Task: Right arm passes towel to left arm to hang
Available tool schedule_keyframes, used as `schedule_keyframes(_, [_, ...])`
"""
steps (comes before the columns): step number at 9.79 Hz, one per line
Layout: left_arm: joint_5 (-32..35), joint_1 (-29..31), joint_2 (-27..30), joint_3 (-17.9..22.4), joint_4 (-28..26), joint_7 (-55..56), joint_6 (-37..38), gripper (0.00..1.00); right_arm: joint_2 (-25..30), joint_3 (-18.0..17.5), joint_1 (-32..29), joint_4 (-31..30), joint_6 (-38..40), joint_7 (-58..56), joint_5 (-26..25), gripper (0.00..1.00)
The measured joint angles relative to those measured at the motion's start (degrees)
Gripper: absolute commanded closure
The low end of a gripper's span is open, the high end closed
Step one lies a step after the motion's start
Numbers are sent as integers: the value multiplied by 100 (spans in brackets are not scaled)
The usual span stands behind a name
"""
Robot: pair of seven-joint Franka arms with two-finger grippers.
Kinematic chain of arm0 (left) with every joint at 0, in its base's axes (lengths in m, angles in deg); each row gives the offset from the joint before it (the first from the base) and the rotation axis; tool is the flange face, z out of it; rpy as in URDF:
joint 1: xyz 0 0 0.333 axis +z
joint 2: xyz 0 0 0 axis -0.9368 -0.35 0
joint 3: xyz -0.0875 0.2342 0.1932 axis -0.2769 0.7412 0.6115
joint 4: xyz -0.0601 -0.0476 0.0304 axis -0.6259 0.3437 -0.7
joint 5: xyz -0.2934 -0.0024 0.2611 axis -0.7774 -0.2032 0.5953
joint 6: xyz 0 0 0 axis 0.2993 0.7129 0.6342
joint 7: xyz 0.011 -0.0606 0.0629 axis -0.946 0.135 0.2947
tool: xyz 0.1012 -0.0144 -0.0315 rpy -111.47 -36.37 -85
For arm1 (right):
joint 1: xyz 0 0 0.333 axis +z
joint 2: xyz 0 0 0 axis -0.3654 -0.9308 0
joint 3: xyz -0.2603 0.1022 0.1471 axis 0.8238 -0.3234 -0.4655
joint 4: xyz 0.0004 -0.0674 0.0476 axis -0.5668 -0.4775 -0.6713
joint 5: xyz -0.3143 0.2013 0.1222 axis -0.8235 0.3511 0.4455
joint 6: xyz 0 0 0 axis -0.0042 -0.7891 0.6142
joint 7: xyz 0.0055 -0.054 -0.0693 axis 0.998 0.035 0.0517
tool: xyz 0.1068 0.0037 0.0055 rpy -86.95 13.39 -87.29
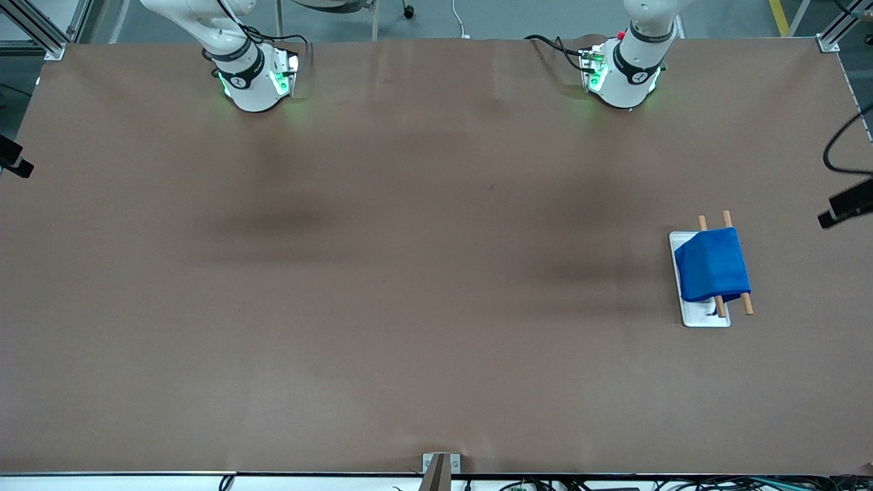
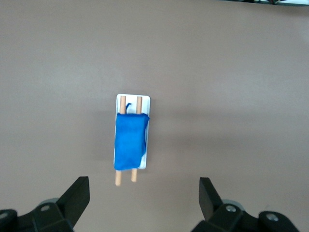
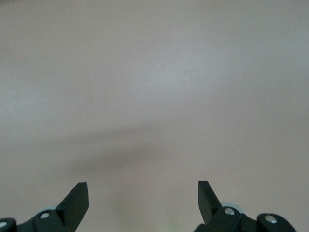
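Already draped: the towel (image 1: 712, 264) is hung over a twin-rod rack (image 1: 706, 315) on the brown table (image 1: 409, 273).
Both the left gripper (image 2: 144, 193) and the right gripper (image 3: 143, 193) are held wide open and empty above it; grey flooring is seen past the bases.

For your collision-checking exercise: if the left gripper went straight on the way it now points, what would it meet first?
Probably bare table. The open left gripper looks down on it; the towel on its rack sits slightly aside of centre, so depth decides.

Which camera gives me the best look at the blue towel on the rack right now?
The front view: the bright blue cloth towel lies draped over two wooden rods on a white base, toward the left arm's end of the table. The left wrist view shows it smaller, from above. The right wrist view shows only bare table.
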Motion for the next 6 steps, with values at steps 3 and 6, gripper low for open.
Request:
schedule_keyframes(3, [-4, -449, 529, 5, -266, 204, 287, 0, 0, -1, 1, 0, -12, 0, 0, 0])
schedule_keyframes(6, [-208, -1754, 1178, 1131, -1126, 281, 301, 0, 0, 0, 1, 0, -7, 0, 0, 0])
